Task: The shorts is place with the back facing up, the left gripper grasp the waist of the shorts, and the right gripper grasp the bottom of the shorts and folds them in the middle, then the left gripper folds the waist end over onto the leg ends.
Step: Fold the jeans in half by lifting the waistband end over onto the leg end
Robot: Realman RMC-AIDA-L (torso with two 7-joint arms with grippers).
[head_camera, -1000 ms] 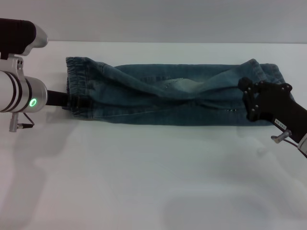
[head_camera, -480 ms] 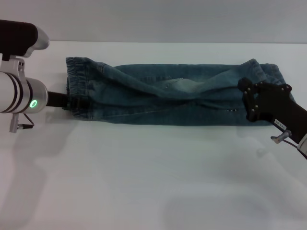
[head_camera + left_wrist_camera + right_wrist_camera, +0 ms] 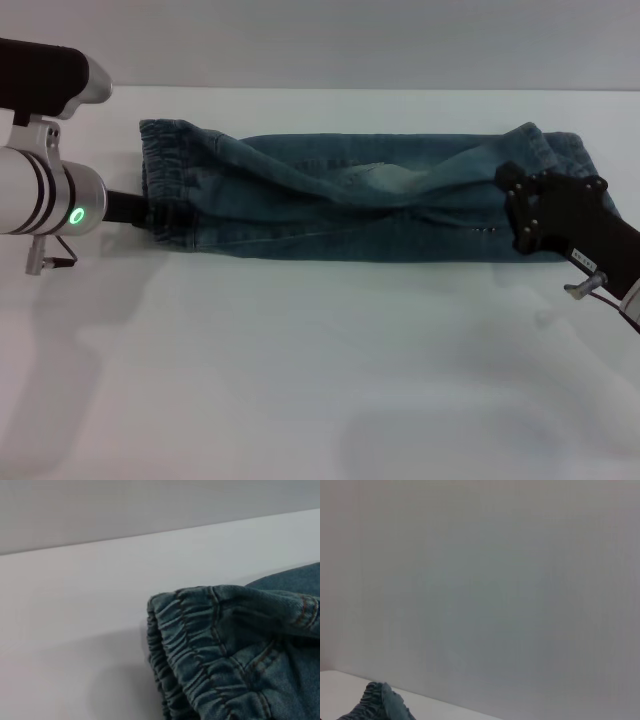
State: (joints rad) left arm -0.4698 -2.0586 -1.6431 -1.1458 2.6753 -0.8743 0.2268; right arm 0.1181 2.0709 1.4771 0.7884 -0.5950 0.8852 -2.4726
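Note:
The blue denim shorts (image 3: 360,210) lie folded lengthwise into a long strip across the far half of the white table. The ruffled waist (image 3: 165,180) is at the left end and shows in the lower right of the left wrist view (image 3: 200,640). My left gripper (image 3: 158,216), with its green ring, is shut on the waist's near corner. The bottom of the shorts (image 3: 565,155) forms the right end. My right gripper (image 3: 522,215) sits over the near corner of that end. A denim tip (image 3: 380,705) shows in the right wrist view.
The white table (image 3: 320,380) stretches bare in front of the shorts, toward me. Its far edge meets a grey wall just behind the strip. A black part of the left arm (image 3: 40,75) hangs above the table's left side.
My left gripper has shifted slightly to the right, and the waist end has moved a little with it. The right gripper and the leg ends have stayed put.

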